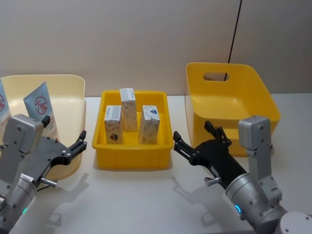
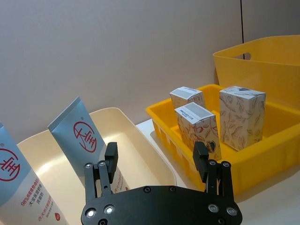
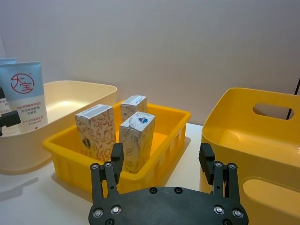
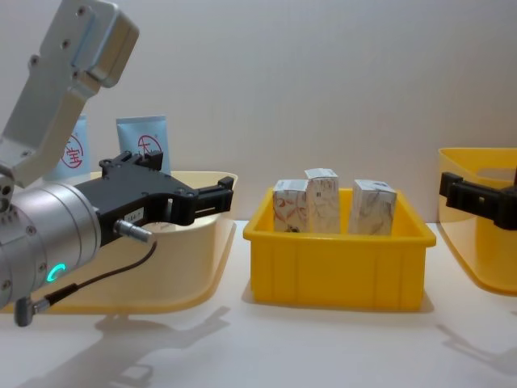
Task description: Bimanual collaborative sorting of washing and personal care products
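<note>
Cartons (image 1: pixel 149 124), three small upright boxes of white card printed with orange-grey marbling, stand in a shallow yellow plastic tray (image 1: pixel 131 158) at the middle of the white surface (image 1: pixel 146 209). Two stand side by side toward the front of the tray. The third stands behind and between them, close to the back wall. Each has crisp square edges and a pale label on its top flap. The tray is rectangular, with a rolled rim and ribbed outer walls.

Two squeeze tubes (image 1: pixel 41 105) stand in the cream bin (image 1: pixel 73 80) on the robot's left, tilted, with their flat crimped ends up. They are smooth light-blue plastic with a round red logo and a whitish lower part carrying small red print. The cream bin is glossy, with rounded corners and sloping walls.

On the robot's right stands a deep yellow bin (image 1: pixel 219 65) of the same smooth plastic, with an oval handle slot cut in its back wall.

The left hand (image 2: pixel 155 154) hovers at the near right edge of the cream bin, its two black fingers spread wide and gripping nothing. It has a matte black palm plate studded with screws on a grey metal wrist. The right hand (image 3: pixel 161 154) hangs above the surface, in front of the gap between the tray and the deep yellow bin, released as well, its fingers parted and empty.
</note>
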